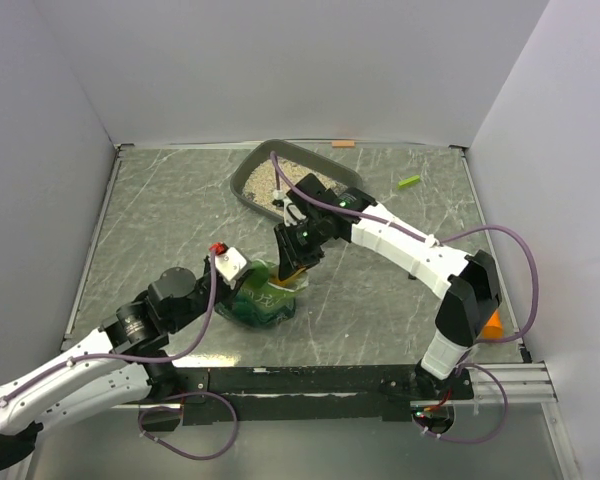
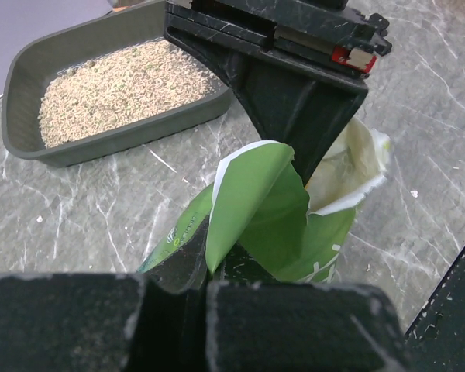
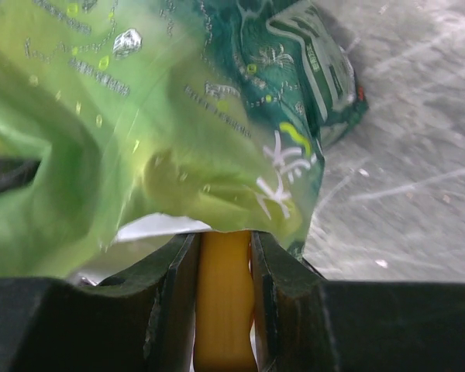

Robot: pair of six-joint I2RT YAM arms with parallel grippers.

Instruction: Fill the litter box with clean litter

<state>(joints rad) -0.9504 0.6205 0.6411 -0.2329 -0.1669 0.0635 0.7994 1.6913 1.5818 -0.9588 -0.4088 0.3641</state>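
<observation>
A robotics lab test cell: plain white panels (image 1: 280, 60) wall a grey marble-patterned tabletop (image 1: 160, 210) on three sides, an aluminium rail (image 1: 515, 383) edges its near side, and purple cables (image 1: 508, 231) trail from the left arm (image 1: 80, 375) and right arm (image 1: 410, 248) bolted there

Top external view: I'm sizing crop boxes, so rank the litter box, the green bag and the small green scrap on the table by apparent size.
1. litter box, largest, though partly covered
2. green bag
3. green scrap, clearly smallest

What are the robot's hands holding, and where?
The left gripper pinches the green bag by its open top edge; the right gripper clamps the orange scoop by its handle.
</observation>
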